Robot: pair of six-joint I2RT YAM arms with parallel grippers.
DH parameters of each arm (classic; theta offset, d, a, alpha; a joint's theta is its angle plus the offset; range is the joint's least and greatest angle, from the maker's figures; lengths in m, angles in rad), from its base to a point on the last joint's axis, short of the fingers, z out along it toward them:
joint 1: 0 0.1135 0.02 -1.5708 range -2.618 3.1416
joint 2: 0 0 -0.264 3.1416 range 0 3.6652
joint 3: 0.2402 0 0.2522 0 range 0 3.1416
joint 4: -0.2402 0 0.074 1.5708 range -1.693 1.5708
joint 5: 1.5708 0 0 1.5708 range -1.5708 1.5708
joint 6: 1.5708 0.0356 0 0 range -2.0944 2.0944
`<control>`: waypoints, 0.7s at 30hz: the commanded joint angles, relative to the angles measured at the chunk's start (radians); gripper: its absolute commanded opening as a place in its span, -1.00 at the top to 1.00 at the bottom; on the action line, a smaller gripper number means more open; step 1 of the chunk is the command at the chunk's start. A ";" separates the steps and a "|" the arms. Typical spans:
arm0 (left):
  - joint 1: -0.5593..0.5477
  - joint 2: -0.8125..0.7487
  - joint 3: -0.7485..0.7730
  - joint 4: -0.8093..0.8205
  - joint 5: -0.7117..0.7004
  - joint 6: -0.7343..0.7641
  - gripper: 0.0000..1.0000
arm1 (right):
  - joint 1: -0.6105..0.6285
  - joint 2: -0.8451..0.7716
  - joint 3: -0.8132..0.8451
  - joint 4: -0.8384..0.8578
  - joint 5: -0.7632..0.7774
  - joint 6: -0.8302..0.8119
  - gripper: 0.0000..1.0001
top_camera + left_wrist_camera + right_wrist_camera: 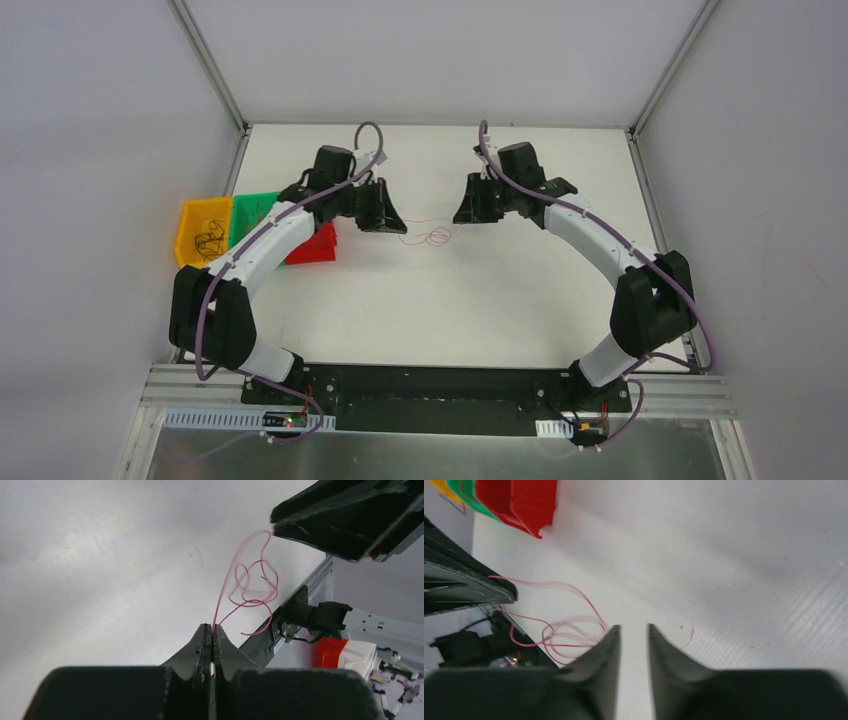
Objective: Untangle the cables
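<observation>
The cables (432, 237) lie at the centre of the top view, a thin red strand running left to right into loose loops. The left gripper (212, 629) is pinched tight partway along the strand. The right gripper (633, 629) stands parted just beside the loops, seemingly not touching them. The white table (450, 310) sits between grey walls (90, 150), with a yellow bin (205, 232), green bin (255, 212) and red bin (315, 247) at mid-left.
</observation>
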 commanded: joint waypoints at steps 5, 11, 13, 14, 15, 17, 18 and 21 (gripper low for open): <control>0.195 -0.104 0.195 -0.313 -0.011 0.249 1.00 | -0.156 -0.048 -0.001 -0.032 -0.208 0.002 -0.69; 0.287 -0.119 0.353 -0.499 -0.198 0.407 1.00 | -0.206 -0.085 -0.033 -0.014 -0.226 0.012 -0.83; 0.321 -0.124 0.376 -0.530 -0.272 0.436 1.00 | -0.216 -0.096 -0.055 -0.003 -0.223 0.015 -0.84; 0.346 -0.123 0.384 -0.543 -0.295 0.456 1.00 | -0.220 -0.099 -0.063 0.001 -0.224 0.019 -0.86; 0.362 -0.118 0.393 -0.558 -0.319 0.468 1.00 | -0.221 -0.102 -0.069 0.005 -0.225 0.022 -0.88; 0.391 -0.105 0.410 -0.587 -0.356 0.485 1.00 | -0.222 -0.107 -0.075 0.009 -0.228 0.022 -0.98; 0.413 -0.094 0.417 -0.599 -0.377 0.490 1.00 | -0.221 -0.108 -0.075 0.009 -0.228 0.022 -0.99; 0.456 -0.055 0.426 -0.618 -0.433 0.494 1.00 | -0.222 -0.108 -0.075 0.009 -0.223 0.024 -0.99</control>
